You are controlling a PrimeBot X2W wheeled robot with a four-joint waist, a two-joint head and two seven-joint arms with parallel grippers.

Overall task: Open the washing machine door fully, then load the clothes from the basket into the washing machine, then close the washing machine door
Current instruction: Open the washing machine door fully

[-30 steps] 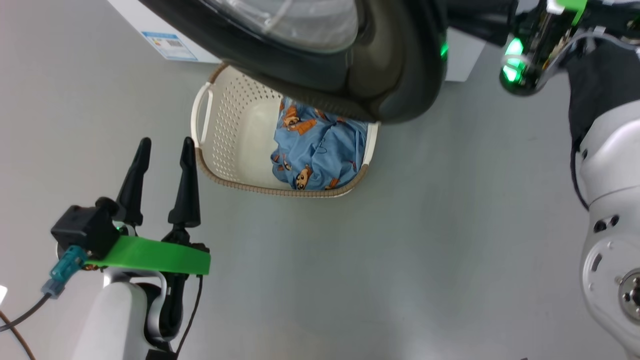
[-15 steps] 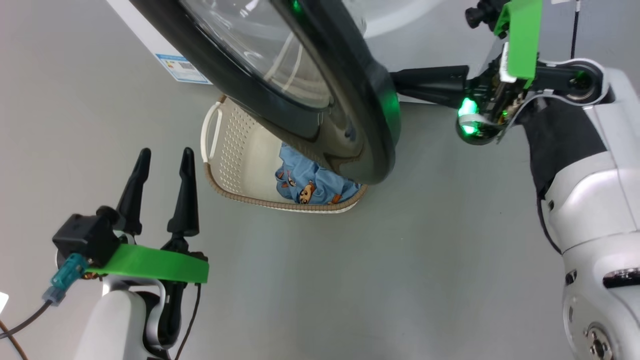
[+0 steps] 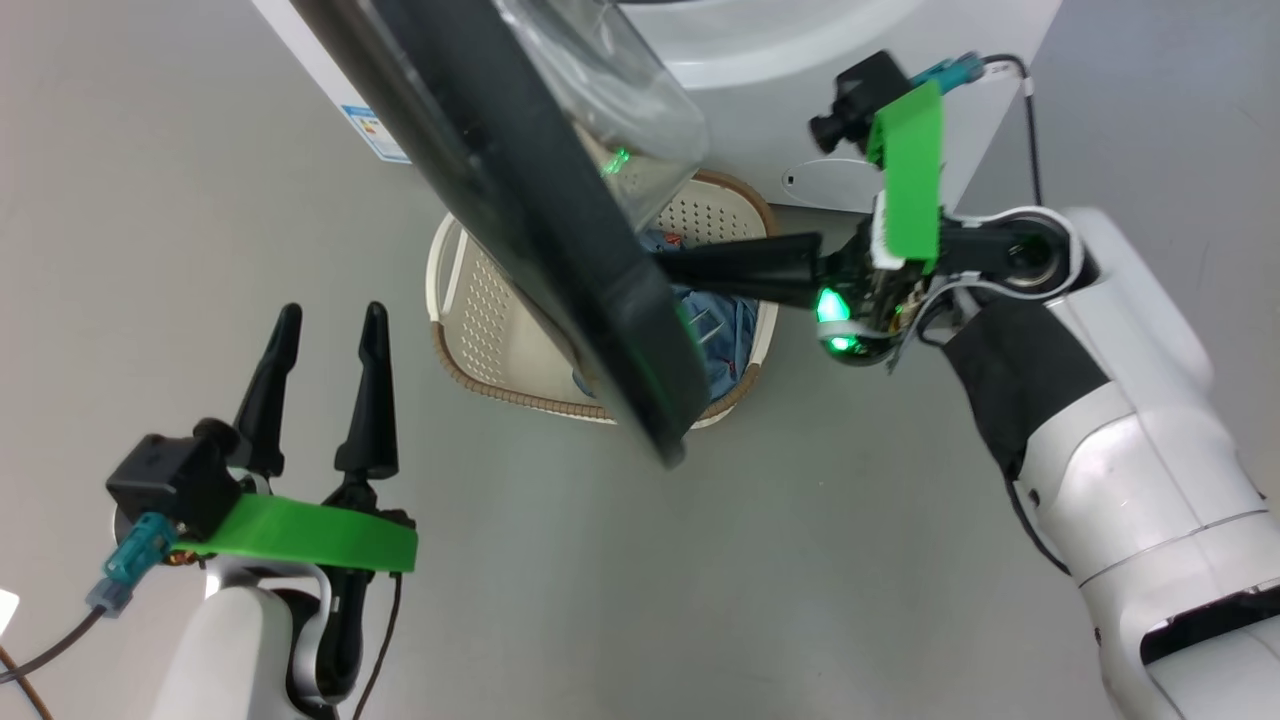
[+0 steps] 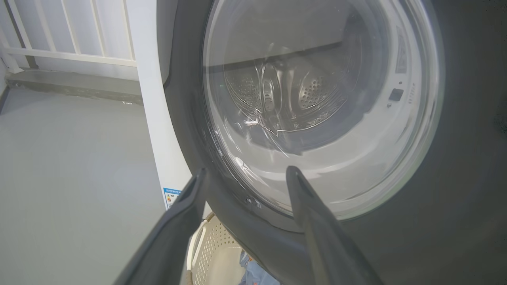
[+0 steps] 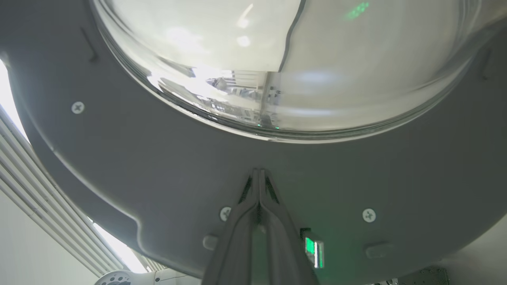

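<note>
The washing machine door (image 3: pixel 520 200) stands part open and edge-on, its glass bowl (image 3: pixel 630 100) facing the white washing machine (image 3: pixel 800 60). My right gripper (image 3: pixel 672 266) is shut with nothing in it. Its tips (image 5: pixel 259 173) press on the door's grey inner face (image 5: pixel 158 170), below the bowl. Under the door, the basket (image 3: pixel 480 330) sits on the floor holding the blue clothes (image 3: pixel 732 330). My left gripper (image 3: pixel 325 320) hangs open at the lower left, apart from the basket. In the left wrist view its fingers (image 4: pixel 198 186) frame the door's outer window (image 4: pixel 317 99), the basket (image 4: pixel 216 245) below.
Grey floor (image 3: pixel 850 560) lies open in front of the basket. A blue label (image 3: pixel 372 130) marks the machine's lower left side. A white railing (image 4: pixel 67 35) and a step stand to the machine's left in the left wrist view.
The door has swung wider, from facing the camera to edge-on. My right gripper has followed it leftward, shut against its inner side. The head view shifted; my left gripper stayed put.
</note>
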